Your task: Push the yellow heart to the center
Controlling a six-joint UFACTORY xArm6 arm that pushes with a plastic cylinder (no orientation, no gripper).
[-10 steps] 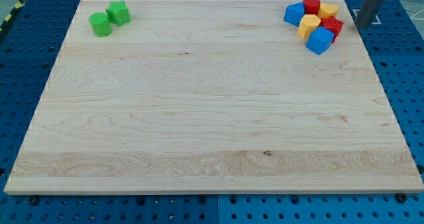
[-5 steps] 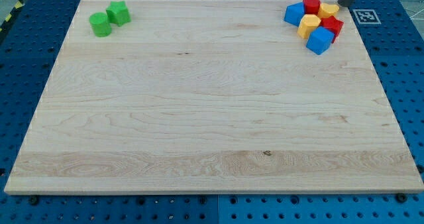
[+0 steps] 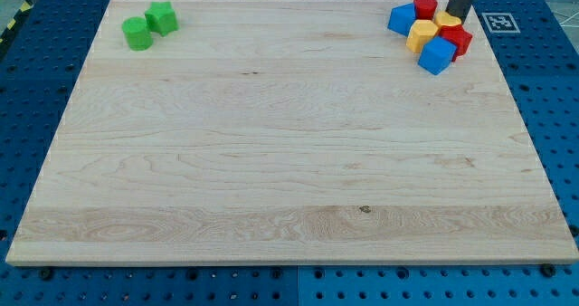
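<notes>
A tight cluster of blocks sits at the top right of the wooden board. It holds two yellow blocks, one in the middle of the cluster and one at its upper right; I cannot tell which is the heart. Around them are a red cylinder, a blue block, a red block and a blue cube. My tip comes down from the view's top edge and stands against the upper right yellow block, partly hidden by it.
Two green blocks stand together at the board's top left, a round one and an angular one. A blue pegboard surrounds the board, with a black-and-white marker just right of the cluster.
My tip has moved left from off the board's right edge, past the marker, to the cluster's upper right side. The upper right yellow block and the red block have shifted slightly.
</notes>
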